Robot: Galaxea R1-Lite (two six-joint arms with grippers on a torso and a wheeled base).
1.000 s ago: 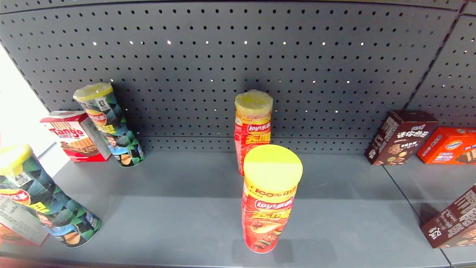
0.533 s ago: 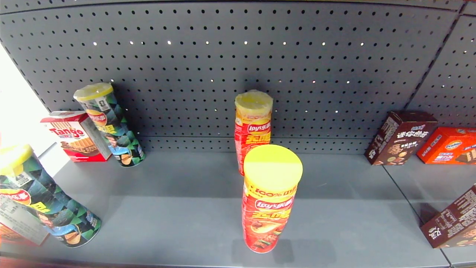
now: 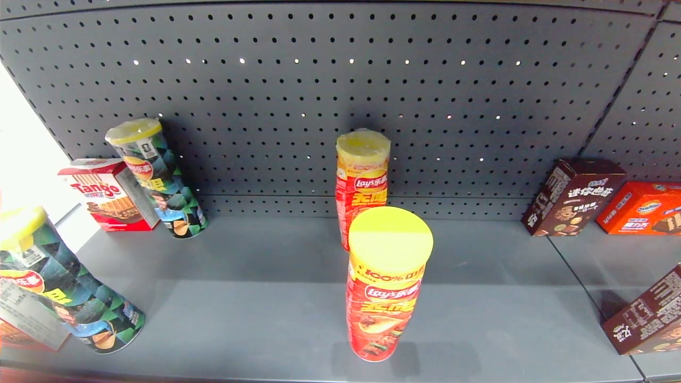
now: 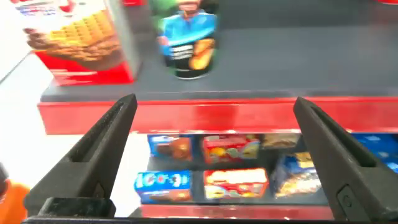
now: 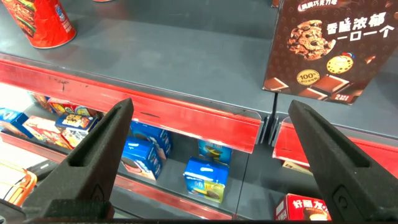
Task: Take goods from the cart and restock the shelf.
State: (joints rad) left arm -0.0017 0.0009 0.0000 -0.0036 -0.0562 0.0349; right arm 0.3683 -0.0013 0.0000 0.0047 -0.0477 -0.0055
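We are holding left gripper (image 4: 214,102) and right gripper (image 5: 211,107) spread, empty, before the grey metal shelf (image 5: 186,62); swinging carelessly risks toppling the tall red cardboard can (image 5: 43,25) beyond the right one.

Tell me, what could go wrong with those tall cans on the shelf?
The front red can is tall and narrow; a bump while adding goods could tip it into the rear red can behind.
The green can stands close to the red shelf edge and might fall off.
The open left tool faces that edge and could catch on it.
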